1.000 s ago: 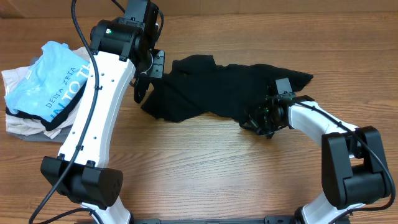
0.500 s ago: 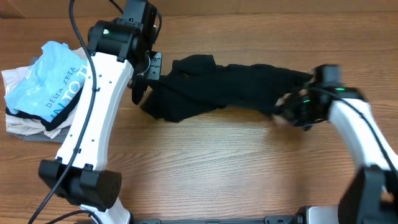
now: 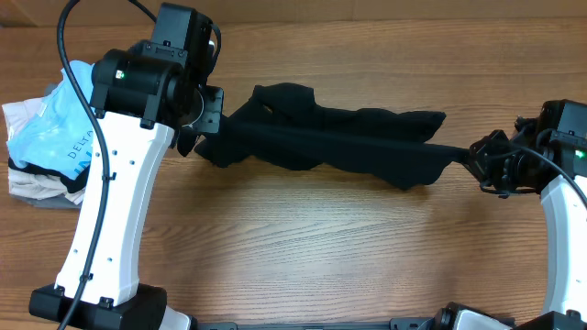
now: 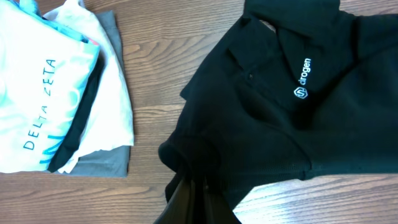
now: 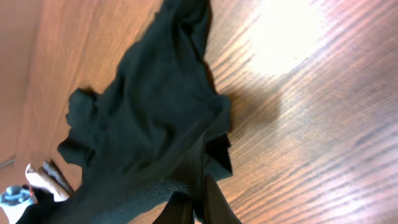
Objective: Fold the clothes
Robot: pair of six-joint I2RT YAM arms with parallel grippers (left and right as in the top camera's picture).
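Two arms are working over the wooden desk (image 3: pixel 303 257) I am watching from afar, and the black shirt (image 3: pixel 339 151) is stretching across its far half, with its long axis running side to side between them. The left arm (image 3: pixel 119 183) is reaching in over one end of the shirt and the right arm (image 3: pixel 564 197) is standing at the other, so neither is nearer the middle. The cloth is bunching into thick folds toward the left and thinning to a taut strip toward the right; I cannot tell how much of it is resting on the desk. Beyond the left arm, apart from the shirt, a pile of other garments (image 3: pixel 37 188) is sitting with a light-blue shirt (image 3: pixel 41 137) on top. I am reading both sets of jaws as fully together on cloth: the left jaws are pinching a bunched fold of the black shirt, and the right jaws are clamping its opposite edge. The small white print (image 4: pixel 303 78) is facing up near the left end. I am judging that letting go of the shirt with the right jaws comes next.
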